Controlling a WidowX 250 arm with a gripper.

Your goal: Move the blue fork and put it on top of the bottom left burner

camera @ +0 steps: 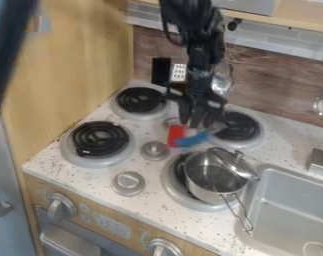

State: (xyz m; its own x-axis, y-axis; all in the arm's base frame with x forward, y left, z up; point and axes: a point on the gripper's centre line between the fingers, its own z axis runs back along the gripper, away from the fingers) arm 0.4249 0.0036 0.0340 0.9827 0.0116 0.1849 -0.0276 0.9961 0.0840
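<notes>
From my station, I had the black two-finger gripper [194,123] hanging down over the stove's white speckled counter [160,210], between the two rear burners. I could not tell whether its jaws were clenched or released, nor whether they had hold of anything. The small blue fork [193,140] lay just below the gripper's tip, near the middle of the stove, pointing off toward the right. A small bright red piece [176,135] showed right beside its left end; I could not make out whether the two were joined.

The fork was well apart from the bottom left burner [98,139], a black coil in a round silver pan. The top left burner [141,100], of the same make, sat behind that one, and the rear right burner [240,126] lay to the right of the gripper. On the front right burner [178,192] I saw a shiny metal pot [207,182], its metal lid [234,163] resting tilted at the rim and its wire handle [238,212] reaching toward me. Two round silver knobs [129,183] stood between the left and right burners, and the grey sink [297,210] was set in just beside the pot.
</notes>
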